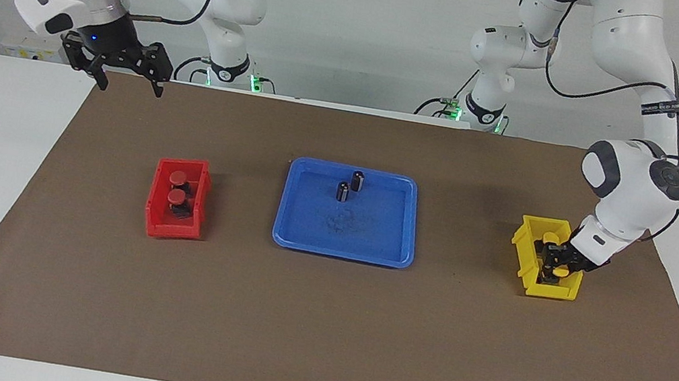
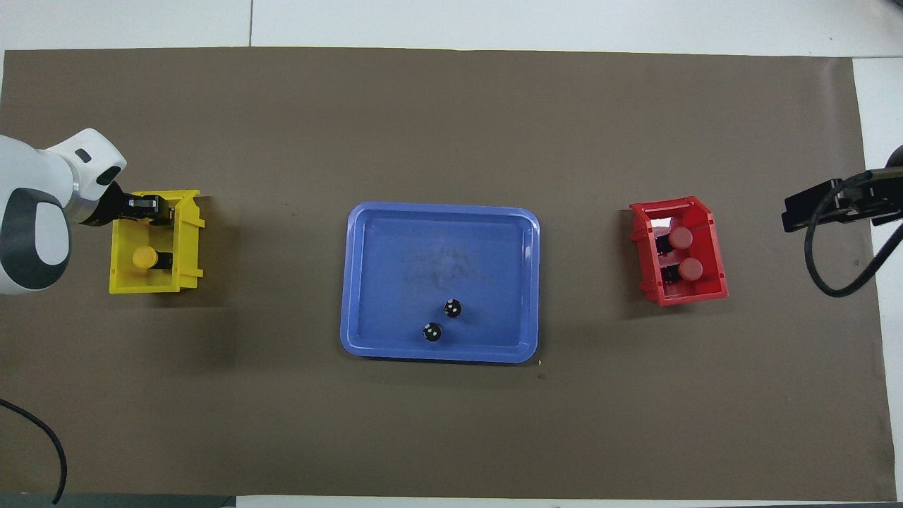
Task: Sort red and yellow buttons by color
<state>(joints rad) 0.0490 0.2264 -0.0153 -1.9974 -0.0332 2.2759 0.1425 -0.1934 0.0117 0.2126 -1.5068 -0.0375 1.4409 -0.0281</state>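
Observation:
Two red buttons (image 1: 178, 187) lie in the red bin (image 1: 156, 219), also seen in the overhead view (image 2: 681, 252). One yellow button (image 2: 144, 257) lies in the yellow bin (image 2: 185, 243), in the part nearer to the robots. My left gripper (image 1: 556, 264) is down inside the yellow bin (image 1: 524, 247), at the second yellow button (image 1: 562, 271). In the overhead view this gripper (image 2: 144, 208) hides that button. My right gripper (image 1: 130, 84) is open and empty. It waits high over the table edge at the right arm's end.
A blue tray (image 1: 306, 226) lies mid-table between the two bins. It holds two small dark cylinders (image 1: 350, 185) without coloured caps, in the part nearer to the robots. Brown paper covers the table.

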